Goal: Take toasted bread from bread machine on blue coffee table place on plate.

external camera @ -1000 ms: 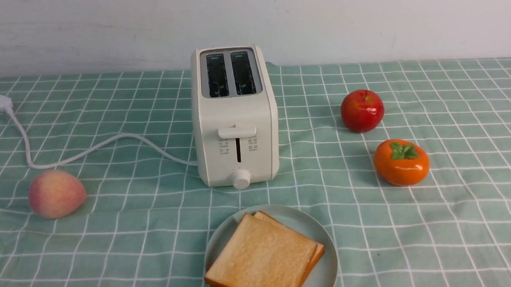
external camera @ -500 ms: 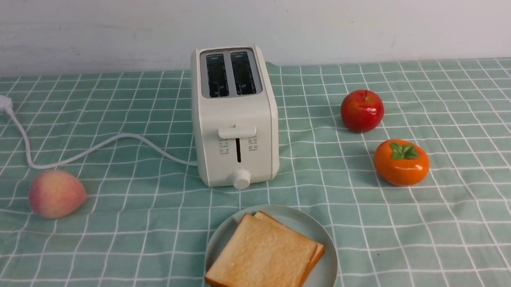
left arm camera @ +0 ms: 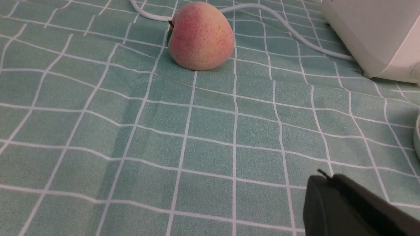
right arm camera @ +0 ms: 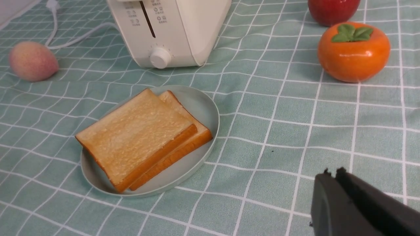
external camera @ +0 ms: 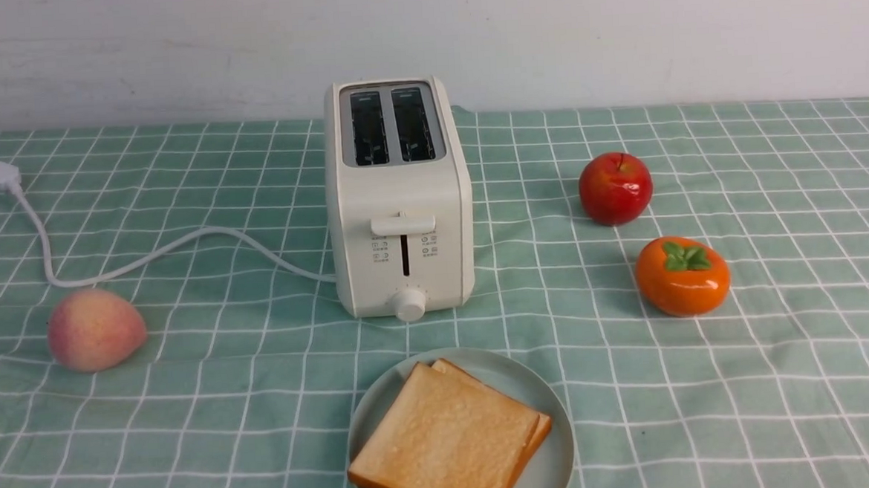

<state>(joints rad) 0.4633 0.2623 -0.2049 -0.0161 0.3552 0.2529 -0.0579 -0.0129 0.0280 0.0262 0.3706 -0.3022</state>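
Two slices of toasted bread (external camera: 444, 437) lie stacked on the pale plate (external camera: 557, 446), the upper one shifted a little off the lower. The plate sits on the desk (external camera: 711, 408) just in front of the bread machine (external camera: 400, 201), whose two slots stand empty. A peach (external camera: 95, 329) lies to the left; an apple (external camera: 615, 188) and a persimmon (external camera: 681, 276) to the right. Left gripper (left arm camera: 323, 178) and right gripper (right arm camera: 331, 175) are both closed, holding nothing, low over the cloth

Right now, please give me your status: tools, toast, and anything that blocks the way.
Left tool shut, right tool shut, both empty. Two toast slices stacked on plate; toaster slots empty. Nothing in the way.
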